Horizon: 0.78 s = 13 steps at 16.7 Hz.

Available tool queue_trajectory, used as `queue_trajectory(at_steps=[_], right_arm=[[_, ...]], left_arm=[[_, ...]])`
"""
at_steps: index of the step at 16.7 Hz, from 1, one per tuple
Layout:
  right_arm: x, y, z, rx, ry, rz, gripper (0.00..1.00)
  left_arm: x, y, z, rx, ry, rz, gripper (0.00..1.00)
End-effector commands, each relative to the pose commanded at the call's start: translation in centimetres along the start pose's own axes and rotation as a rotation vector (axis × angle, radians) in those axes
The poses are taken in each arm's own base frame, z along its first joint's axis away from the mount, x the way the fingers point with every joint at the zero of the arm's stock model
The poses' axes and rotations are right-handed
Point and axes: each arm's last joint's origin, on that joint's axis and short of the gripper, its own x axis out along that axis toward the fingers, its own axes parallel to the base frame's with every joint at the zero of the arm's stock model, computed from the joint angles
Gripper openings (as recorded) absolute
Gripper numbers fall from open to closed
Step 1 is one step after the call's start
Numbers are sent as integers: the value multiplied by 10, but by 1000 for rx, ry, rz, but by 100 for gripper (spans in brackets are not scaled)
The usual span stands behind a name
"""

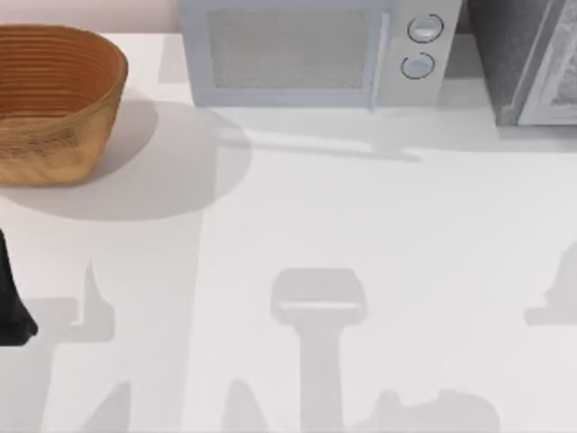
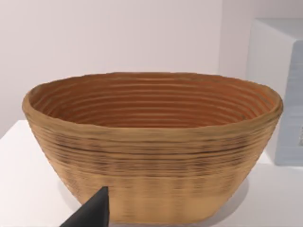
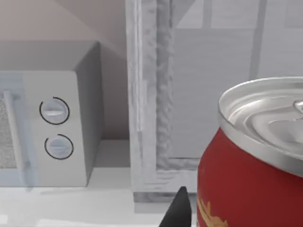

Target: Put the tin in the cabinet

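Close before the right wrist camera stands the tin, red-bodied with a silver ring-pull top, so near the lens that I judge it to be in or right at the right gripper; one dark fingertip shows just beside its flank, but whether the claw pinches it I cannot tell. Beyond the tin rises the cabinet, its pale framed door panel facing the can, which suits a carry toward that unit. From above, the cabinet sits at about two o'clock on the table, just beside the microwave at twelve, whose two knobs the right wrist view sees from the front. The overhead view gives the layout, while the wrist view gives the tin and the door up close. Over at nine o'clock the left arm waits at the table's left edge, facing the woven basket; one finger shows low before the basket, and its spread I cannot tell either.
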Motion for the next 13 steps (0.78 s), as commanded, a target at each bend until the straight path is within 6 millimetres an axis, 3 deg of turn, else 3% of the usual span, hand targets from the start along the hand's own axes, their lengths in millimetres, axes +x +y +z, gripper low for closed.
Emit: queue_trajectory(at_steps=[13], right_arm=[[30, 10, 142, 3, 12, 9, 0]], left_arm=[[0, 0, 0, 0, 0, 0, 100]])
